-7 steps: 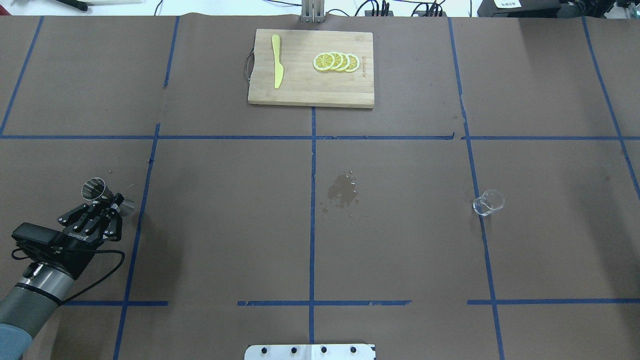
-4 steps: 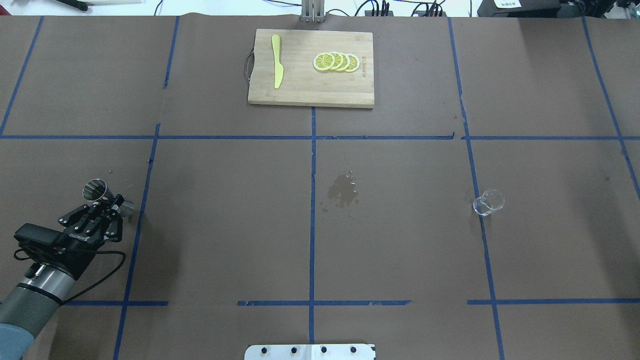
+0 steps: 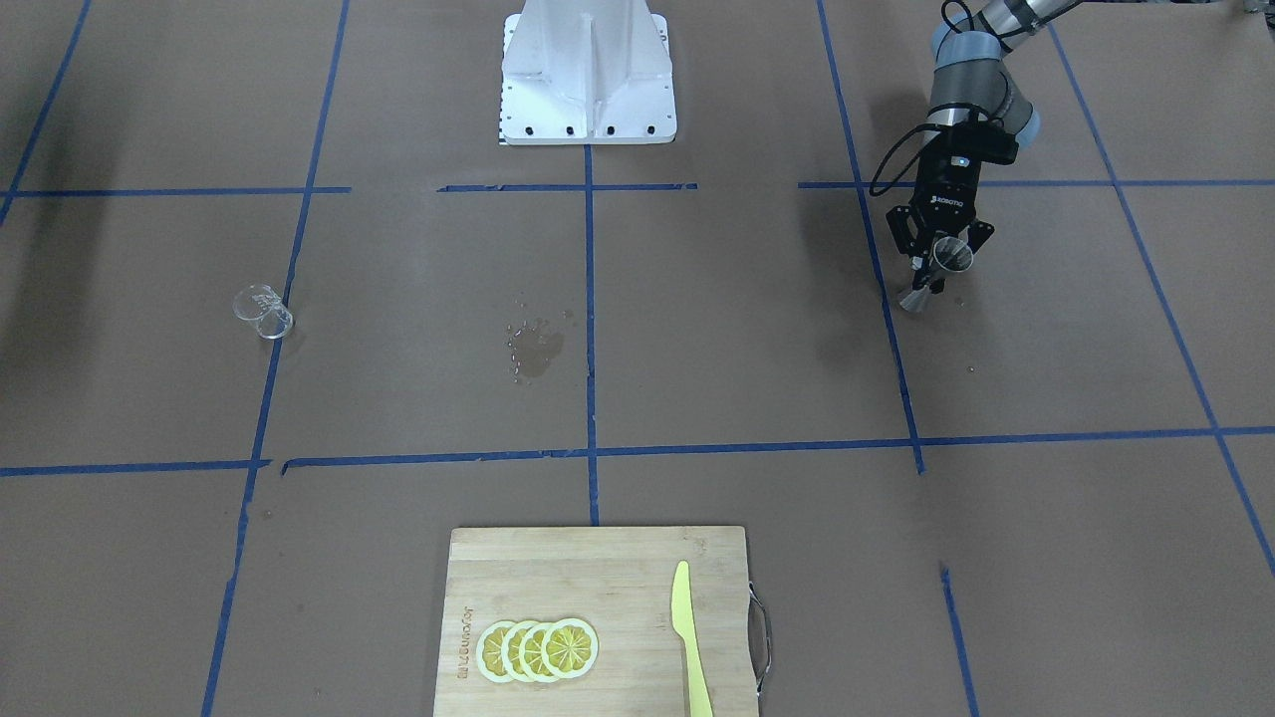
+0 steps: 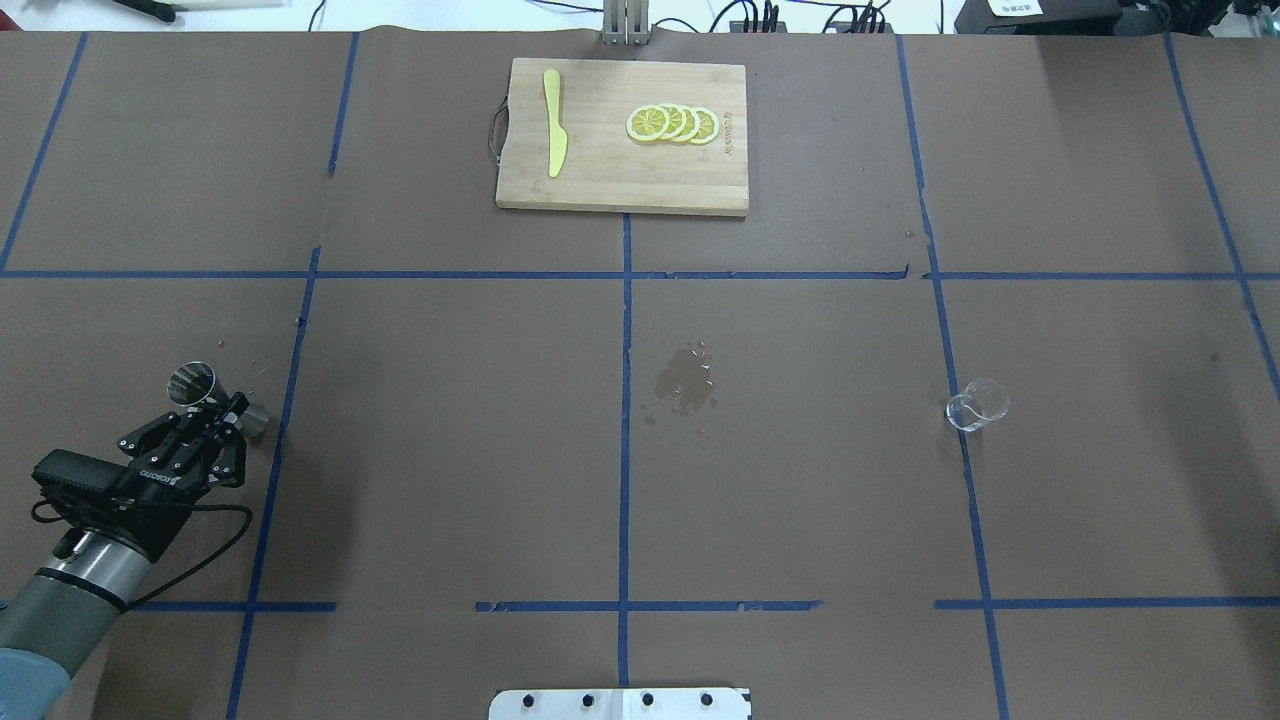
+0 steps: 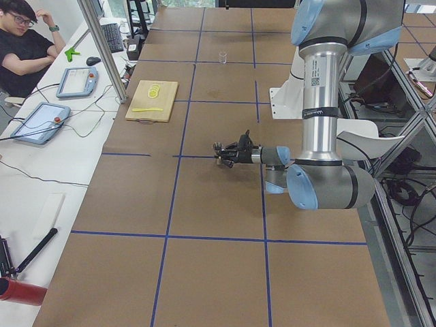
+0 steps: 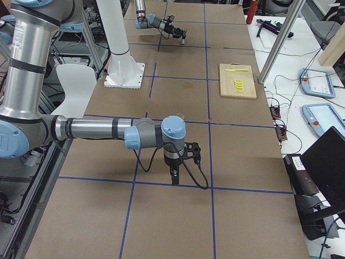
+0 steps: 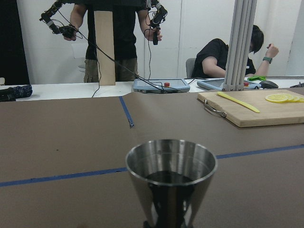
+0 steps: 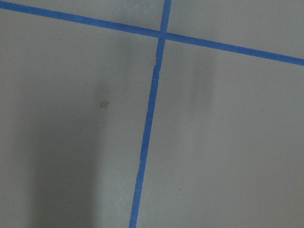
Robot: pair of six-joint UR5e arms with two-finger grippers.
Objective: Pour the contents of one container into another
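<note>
**A:** Nearest the robot, how does the left gripper (image 4: 225,410) stand?

**B:** It lies level, low over the brown-papered table (image 4: 450,480), on the robot's left side. Its fingers are drawn narrow onto the waist of the steel jigger (image 4: 192,383). The jigger sits upright in the grip with its wide mouth up. Whether its foot touches the paper cannot be told.

**A:** And the right gripper (image 6: 173,179)?

**B:** It points straight down near the table's right end, above lines of blue tape (image 8: 147,123). Only the side camera shows it, so whether its fingers are wide or narrow cannot be told.

**A:** What lies farther out?

**B:** A dark wet patch (image 4: 685,385) with small drops around it sits near mid-table, just right of the centre tape line. Well to the right of that, the clear glass measuring cup (image 4: 977,406) stands on a tape line. It is well apart from both grippers and on the opposite half of the table from the jigger.

**A:** And at the far edge?

**B:** A wooden cutting board (image 4: 620,185) lies there. A yellow knife (image 4: 553,125) rests toward its left, and a row of overlapping lemon slices (image 4: 672,123) toward its right.
</note>
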